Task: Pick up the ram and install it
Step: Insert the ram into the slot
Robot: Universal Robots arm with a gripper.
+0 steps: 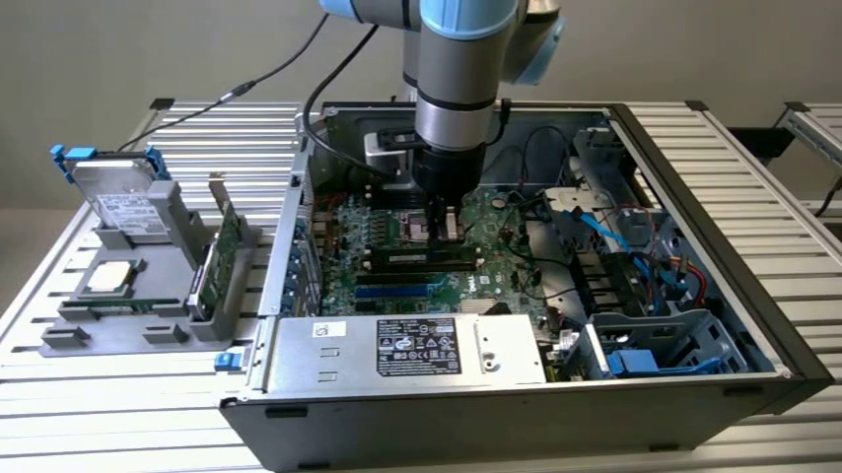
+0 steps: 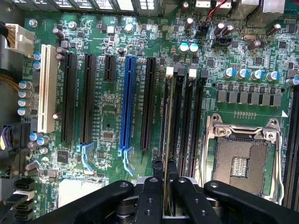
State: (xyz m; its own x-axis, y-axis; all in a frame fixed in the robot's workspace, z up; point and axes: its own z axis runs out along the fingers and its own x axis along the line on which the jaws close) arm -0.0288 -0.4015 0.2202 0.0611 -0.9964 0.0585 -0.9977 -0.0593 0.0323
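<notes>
My gripper (image 1: 444, 225) reaches down into the open computer case (image 1: 736, 286), over the motherboard (image 1: 494, 281). In the wrist view the gripper (image 2: 166, 186) is shut on the ram (image 2: 167, 135), which I see edge-on as a thin strip between the two black fingers (image 2: 158, 175). The strip runs along one of the black memory slots (image 2: 184, 130) beside the CPU socket (image 2: 243, 158). In the exterior view the ram (image 1: 421, 258) is a long stick with dark chips just under the fingertips, level with the slots. I cannot tell whether it is pressed home in the slot.
A grey fixture (image 1: 79, 335) on the exterior view's left carries a grey drive with blue tabs (image 1: 125, 202), a broader green card (image 1: 227, 251) and a square chip (image 1: 112, 279). The power supply (image 1: 408, 347) is at the case front. Blue cables (image 1: 598, 222) and a drive cage (image 1: 658, 345) stand on the exterior view's right.
</notes>
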